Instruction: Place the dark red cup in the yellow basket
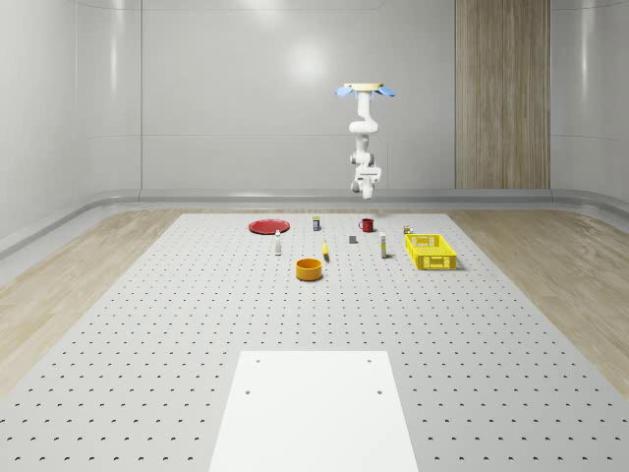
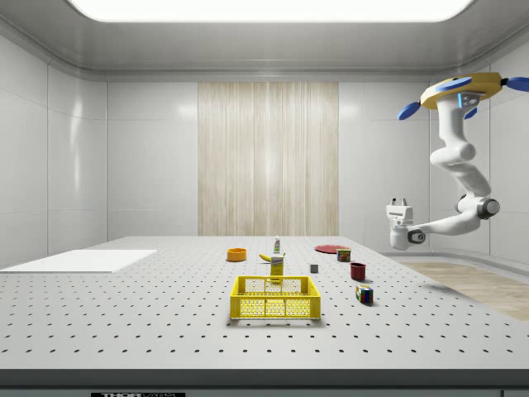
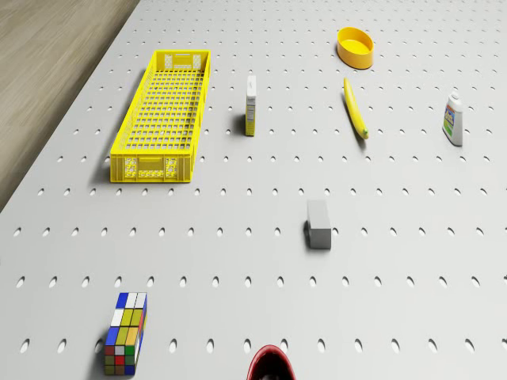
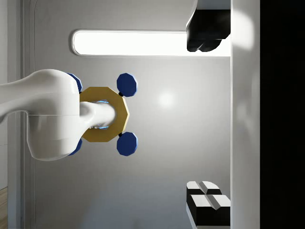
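The drone (image 2: 463, 89) hovers high in the air, near the far edge of the counter (image 1: 314, 324) in the whole-scene view, its arm (image 2: 459, 165) hanging down and bending toward the side view's left; the gripper (image 2: 401, 201) sits at the end of that bend, pointing up toward the ceiling, with nothing between the fingers (image 4: 207, 198); in the wrist view the two finger pads sit at opposite edges of the frame with a wide gap between them, so the fingers are spread open and empty; the same view looks back up at the drone's gold body and blue rotors; well below the fingers, the dark red cup (image 1: 367, 224) stands upright on the counter, almost straight underneath them in the whole-scene view, and its rim peeks in at the edge of the drone view (image 3: 269, 366); the yellow basket (image 1: 430, 251) lies apart from the cup, toward the whole-scene view's right and nearer that camera, well below and away from the fingers; a colour cube (image 3: 126, 332) rests near the cup; a small grey block (image 3: 318, 224), a carton (image 3: 250, 116) and a banana (image 3: 356, 108) lie between cup and orange bowl (image 1: 310, 268); a red plate (image 1: 267, 226) sits off to the whole-scene view's left, and a white bottle (image 3: 453, 119) stands beyond the banana.
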You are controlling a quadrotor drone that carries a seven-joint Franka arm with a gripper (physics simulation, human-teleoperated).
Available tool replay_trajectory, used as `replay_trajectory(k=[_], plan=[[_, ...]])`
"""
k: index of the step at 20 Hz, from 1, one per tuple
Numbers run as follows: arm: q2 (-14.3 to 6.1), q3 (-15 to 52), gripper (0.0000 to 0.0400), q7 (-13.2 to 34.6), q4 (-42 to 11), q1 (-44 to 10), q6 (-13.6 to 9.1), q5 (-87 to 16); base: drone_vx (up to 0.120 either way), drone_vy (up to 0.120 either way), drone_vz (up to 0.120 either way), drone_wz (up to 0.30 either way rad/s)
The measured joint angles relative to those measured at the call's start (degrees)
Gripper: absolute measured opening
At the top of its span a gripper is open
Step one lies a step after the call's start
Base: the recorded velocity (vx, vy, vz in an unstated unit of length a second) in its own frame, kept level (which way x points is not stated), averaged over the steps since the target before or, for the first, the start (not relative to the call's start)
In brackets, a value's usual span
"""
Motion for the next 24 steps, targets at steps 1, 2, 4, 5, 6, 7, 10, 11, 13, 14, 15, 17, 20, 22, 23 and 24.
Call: replay_trajectory(k=[1, 2, 4, 5, 6, 7, 10, 11, 13, 14, 15, 17, 20, 22, 23, 24], plan=[[-0.01, 0.01, 0.0400, 0.00, 0.01, -0.01, 0.02, 0.00, 0.120, 0.000, 0.000, 0.000], [-0.03, 0.01, 0.0400, -0.01, 0.01, -0.01, 0.05, 0.00, 0.120, 0.000, 0.000, 0.000], [-0.08, 0.02, 0.0400, -0.01, -0.01, -0.03, 0.11, 0.00, 0.120, 0.000, 0.000, 0.000], [-0.10, 0.03, 0.0400, -0.01, -0.03, -0.03, 0.15, 0.00, 0.120, 0.000, 0.000, 0.000], [-0.12, 0.03, 0.0400, -0.02, -0.05, -0.04, 0.18, -0.01, 0.120, 0.000, 0.000, 0.000], [-0.15, 0.04, 0.0400, -0.02, -0.07, -0.05, 0.22, -0.01, 0.120, 0.000, 0.000, 0.000], [-0.23, 0.07, 0.0400, -0.02, -0.14, -0.07, 0.34, -0.03, 0.120, 0.000, 0.000, 0.000], [-0.26, 0.08, 0.0400, -0.02, -0.16, -0.08, 0.38, -0.04, 0.120, 0.000, 0.000, 0.000], [-0.32, 0.11, 0.0400, -0.02, -0.22, -0.09, 0.47, -0.06, 0.120, 0.000, 0.000, 0.000], [-0.35, 0.12, 0.0400, -0.02, -0.25, -0.10, 0.51, -0.08, 0.120, 0.000, 0.000, 0.000], [-0.38, 0.14, 0.0400, -0.02, -0.27, -0.11, 0.55, -0.10, 0.000, 0.000, 0.000, 0.000], [-0.44, 0.19, 0.0400, -0.02, -0.33, -0.13, 0.64, -0.16, 0.120, 0.000, 0.000, 0.000], [-0.53, 0.29, 0.0400, 0.00, -0.42, -0.17, 0.77, -0.29, 0.120, 0.000, 0.000, 0.000], [-0.59, 0.39, 0.0400, 0.01, -0.48, -0.20, 0.85, -0.43, 0.120, 0.000, 0.000, 0.000], [-0.62, 0.46, 0.0400, 0.02, -0.51, -0.22, 0.90, -0.52, 0.000, 0.000, 0.000, 0.000], [-0.65, 0.53, 0.0400, 0.03, -0.54, -0.25, 0.94, -0.63, 0.000, 0.000, 0.000, 0.000]])
